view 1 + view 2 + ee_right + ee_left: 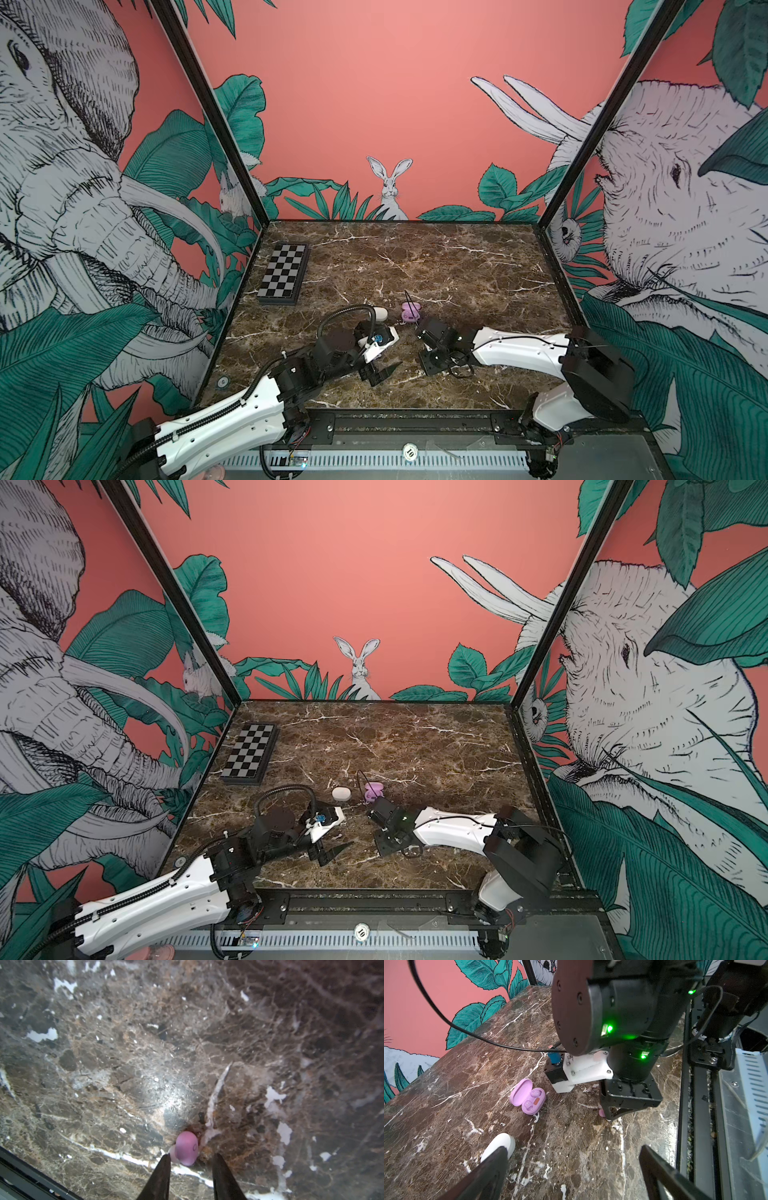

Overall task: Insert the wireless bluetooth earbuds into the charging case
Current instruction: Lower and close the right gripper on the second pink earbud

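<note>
On the marble surface [457, 266], the right pincer [191, 1158] is pointing straight down at a loose lilac bud [186, 1148], its jaws standing partly open and gripping nothing; the bud is lying on the stone just off the tips, in line with the gap between them. Near it, toward the back wall, the lilac case [527, 1097] is sitting with its lid flipped up, a second bud [535, 1093] showing in one well; whether the other well is filled is hard to tell. Just left of it in both top views, the white case [341, 793] is resting shut. Nearer the front edge, the left pincer [572, 1149] is hovering over bare stone with jaws spread wide, holding nothing, one finger [488, 1174] partly hiding the white case in the left wrist view. A chessboard [284, 274] is lying well apart at the far left.
</note>
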Controlling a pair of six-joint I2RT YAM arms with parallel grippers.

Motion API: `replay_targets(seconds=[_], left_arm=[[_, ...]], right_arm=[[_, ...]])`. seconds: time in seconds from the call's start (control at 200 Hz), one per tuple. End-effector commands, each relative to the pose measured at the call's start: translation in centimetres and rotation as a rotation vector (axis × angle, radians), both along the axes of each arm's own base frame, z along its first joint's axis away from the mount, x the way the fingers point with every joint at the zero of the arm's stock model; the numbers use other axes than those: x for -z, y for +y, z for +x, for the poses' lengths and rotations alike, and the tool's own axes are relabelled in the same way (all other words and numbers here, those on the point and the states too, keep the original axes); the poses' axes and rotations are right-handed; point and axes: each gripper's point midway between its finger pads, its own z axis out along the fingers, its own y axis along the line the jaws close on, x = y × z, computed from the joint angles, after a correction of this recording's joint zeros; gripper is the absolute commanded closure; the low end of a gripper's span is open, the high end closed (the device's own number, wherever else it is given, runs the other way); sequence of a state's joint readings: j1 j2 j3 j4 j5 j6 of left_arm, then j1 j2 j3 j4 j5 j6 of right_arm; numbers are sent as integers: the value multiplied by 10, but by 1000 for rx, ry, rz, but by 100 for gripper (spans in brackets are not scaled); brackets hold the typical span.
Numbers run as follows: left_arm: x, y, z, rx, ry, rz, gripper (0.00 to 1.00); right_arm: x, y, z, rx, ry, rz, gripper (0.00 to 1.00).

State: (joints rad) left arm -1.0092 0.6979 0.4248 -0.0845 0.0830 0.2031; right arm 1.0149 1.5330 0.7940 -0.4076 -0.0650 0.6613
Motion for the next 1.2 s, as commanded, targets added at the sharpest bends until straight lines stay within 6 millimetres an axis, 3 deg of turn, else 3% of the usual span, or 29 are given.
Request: replay_targets(seconds=[0.0, 0.885, 1.195], left_arm=[[1, 2, 1, -5, -24, -3, 1], [1, 1, 2, -7, -22, -2, 1], [-1, 2, 3, -17, -31, -6, 1]], right_arm=[[-1, 5, 1, -14, -6, 2, 68], [9, 18, 8, -8, 12, -17, 81], [-3, 16, 18, 10, -32, -31, 89]])
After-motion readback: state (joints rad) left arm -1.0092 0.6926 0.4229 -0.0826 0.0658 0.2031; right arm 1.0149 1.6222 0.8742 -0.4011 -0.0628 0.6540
